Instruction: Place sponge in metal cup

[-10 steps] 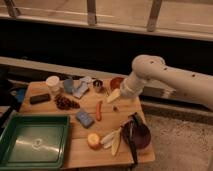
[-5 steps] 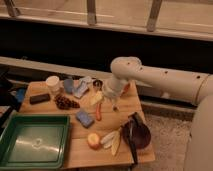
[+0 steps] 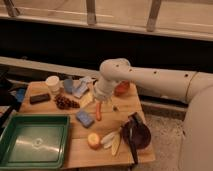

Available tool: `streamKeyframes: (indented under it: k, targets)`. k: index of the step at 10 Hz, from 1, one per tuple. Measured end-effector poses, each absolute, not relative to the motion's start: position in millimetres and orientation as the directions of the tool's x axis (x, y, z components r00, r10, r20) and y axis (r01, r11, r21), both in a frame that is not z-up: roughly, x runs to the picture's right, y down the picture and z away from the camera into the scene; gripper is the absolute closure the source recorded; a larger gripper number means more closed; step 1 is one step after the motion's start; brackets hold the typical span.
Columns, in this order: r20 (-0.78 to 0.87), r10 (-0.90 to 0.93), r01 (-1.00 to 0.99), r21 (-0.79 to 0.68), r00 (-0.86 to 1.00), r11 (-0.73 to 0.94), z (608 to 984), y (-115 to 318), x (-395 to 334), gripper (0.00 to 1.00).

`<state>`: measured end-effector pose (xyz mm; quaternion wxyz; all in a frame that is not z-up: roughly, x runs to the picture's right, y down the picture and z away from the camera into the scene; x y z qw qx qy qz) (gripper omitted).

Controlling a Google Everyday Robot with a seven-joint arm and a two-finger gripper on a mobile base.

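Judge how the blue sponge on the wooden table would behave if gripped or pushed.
The sponge looks soft-edged, so it probably squashes under a pinch. It lies flat as a small block, so it likely slides rather than rolls, and seems light. The gripper hangs near it, over the orange sausage-shaped thing.

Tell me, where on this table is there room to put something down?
Bare wood shows between the green tray and the yellow fruit, and right of the orange sausage-shaped thing. The back is crowded: white container, blue-grey pieces, orange-red bowl, and the gripper.
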<state>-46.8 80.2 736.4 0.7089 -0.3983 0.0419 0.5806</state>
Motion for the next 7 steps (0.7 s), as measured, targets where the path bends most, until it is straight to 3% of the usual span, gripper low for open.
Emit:
streamKeyframes:
  k: [7]
  targets:
    - [-0.483,0.765,-0.790,-0.610,0.426,0.055,773,86,-85,0.20]
